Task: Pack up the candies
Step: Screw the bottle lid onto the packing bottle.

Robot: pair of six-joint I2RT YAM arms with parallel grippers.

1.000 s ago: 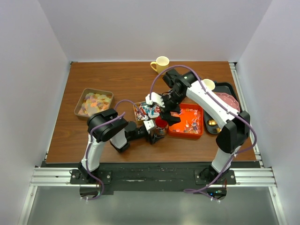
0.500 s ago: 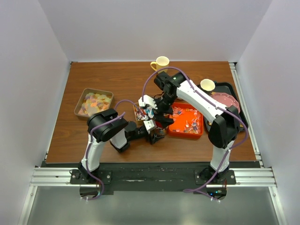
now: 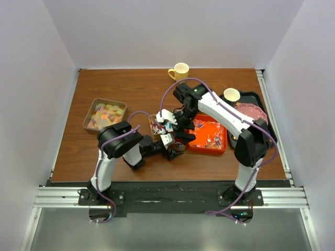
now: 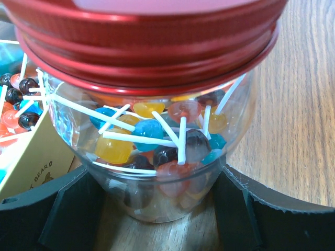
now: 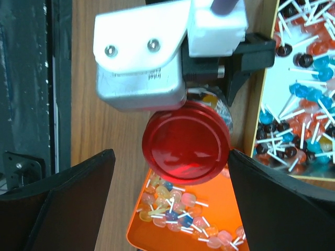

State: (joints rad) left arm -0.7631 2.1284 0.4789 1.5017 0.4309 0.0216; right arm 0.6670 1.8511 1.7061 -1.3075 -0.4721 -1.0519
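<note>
Risk: right gripper (image 5: 171, 157) stood wide open, its black fingers flanking but not touching the red ribbed metal screw lid (image 5: 187, 142). An off-centre close could skid on the smooth rim or twist the clear round plastic jar (image 4: 157, 157) in the left gripper (image 4: 167, 209), which clamped its lower body. The candies (image 4: 149, 130), glossy balls on white sticks, filled the jar; more lay in the orange plastic tray (image 5: 152, 238).

Plain white walls (image 3: 157, 31) enclose a brown wooden table (image 3: 131, 89) fronted by an aluminium rail (image 3: 167, 197).
</note>
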